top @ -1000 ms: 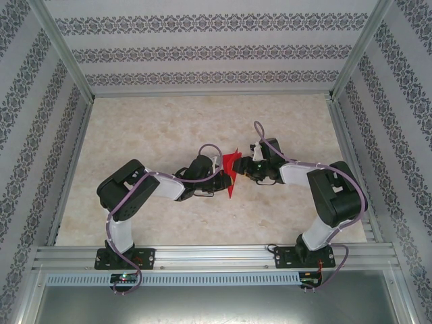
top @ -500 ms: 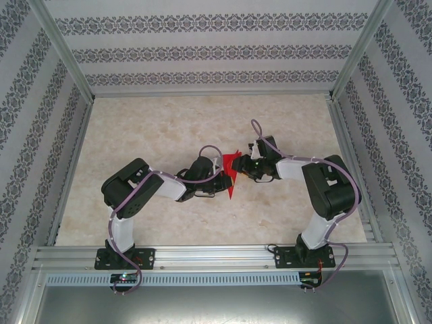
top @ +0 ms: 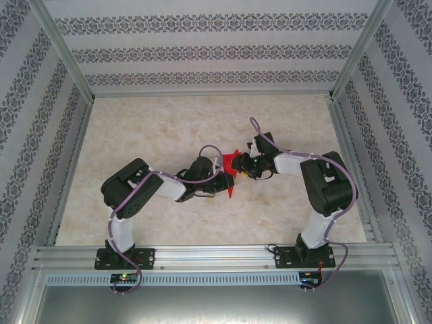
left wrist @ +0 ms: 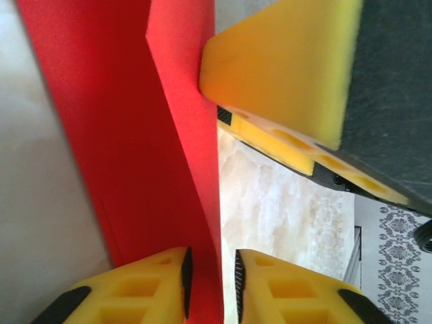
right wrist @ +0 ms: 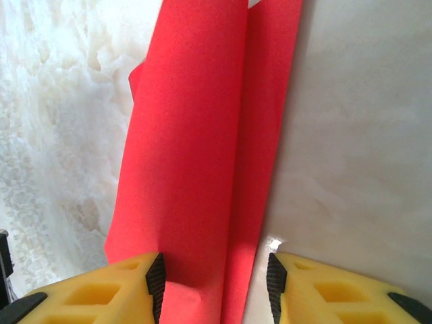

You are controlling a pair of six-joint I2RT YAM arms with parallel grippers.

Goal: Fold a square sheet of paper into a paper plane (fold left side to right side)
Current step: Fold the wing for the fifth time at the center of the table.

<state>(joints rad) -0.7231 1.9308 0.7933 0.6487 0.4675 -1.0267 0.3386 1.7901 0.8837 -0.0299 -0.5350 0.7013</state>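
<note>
Left hand (left wrist: 210, 273) barely parted, right hand (right wrist: 214, 277) half-open, both merely straddling the thin red paper (left wrist: 121, 135): its fold may spring open.

No readable text, label, brand or number is showing anywhere. The wallpaper (top: 216, 50) behind the table (top: 169, 115) is displaying ornament bands only.
</note>
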